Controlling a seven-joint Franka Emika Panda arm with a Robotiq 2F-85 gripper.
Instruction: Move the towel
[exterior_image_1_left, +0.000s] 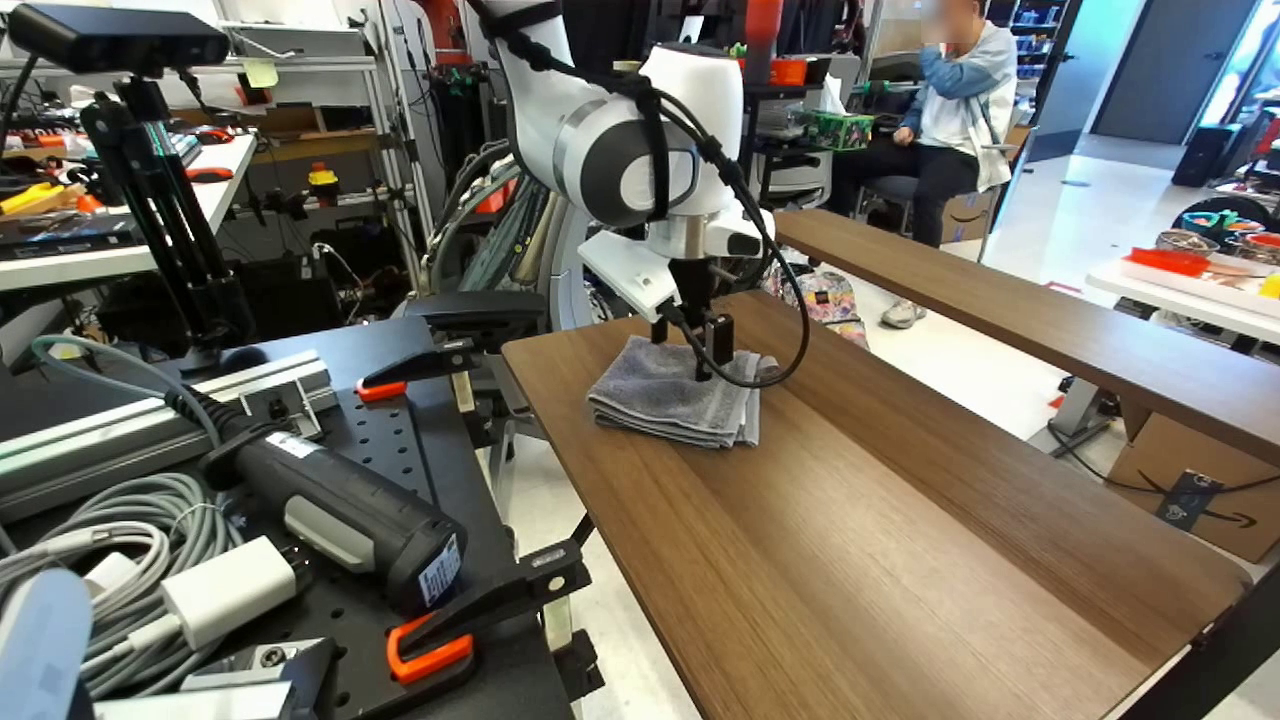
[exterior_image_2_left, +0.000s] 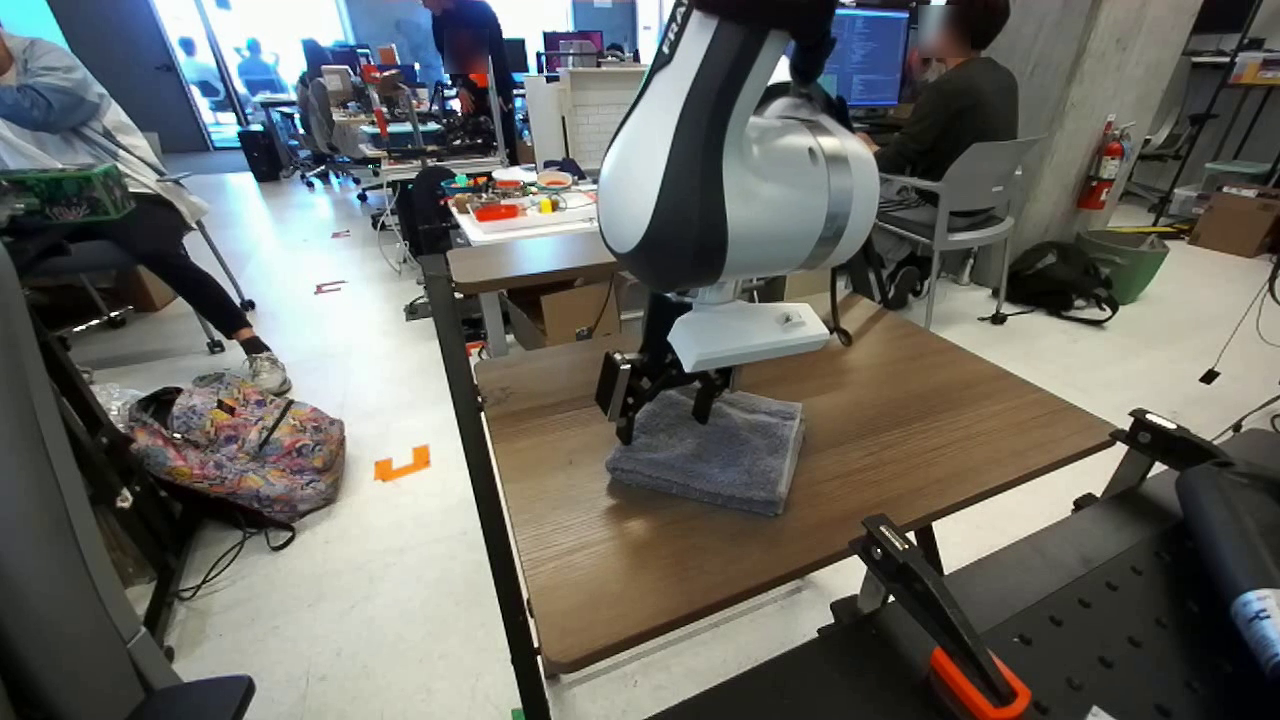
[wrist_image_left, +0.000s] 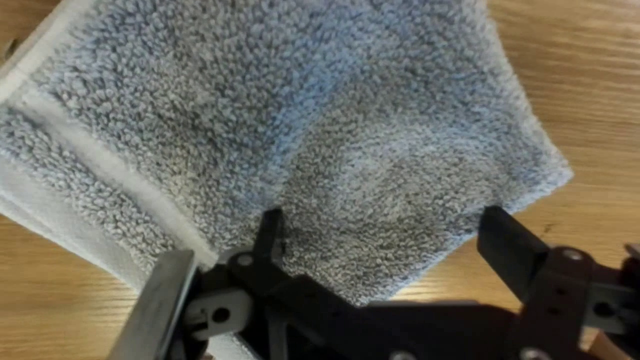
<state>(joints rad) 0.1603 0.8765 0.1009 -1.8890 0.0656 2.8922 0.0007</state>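
Brown tabletop (exterior_image_1_left: 900, 520) bears the folded grey towel (exterior_image_1_left: 665, 405), partly beneath the wide-spread end effector (wrist_image_left: 382, 214).

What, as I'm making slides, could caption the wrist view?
Open gripper at one edge of a gray towel, brown tabletop beneath.

A: towel (exterior_image_1_left: 655, 397) is grey and kinda fluffy, right?
B: yep, folded in layers, lying flat on the brown table (exterior_image_1_left: 900, 520)
A: top's a bit rumpled tho
B: yeah, and pale-striped near one edge
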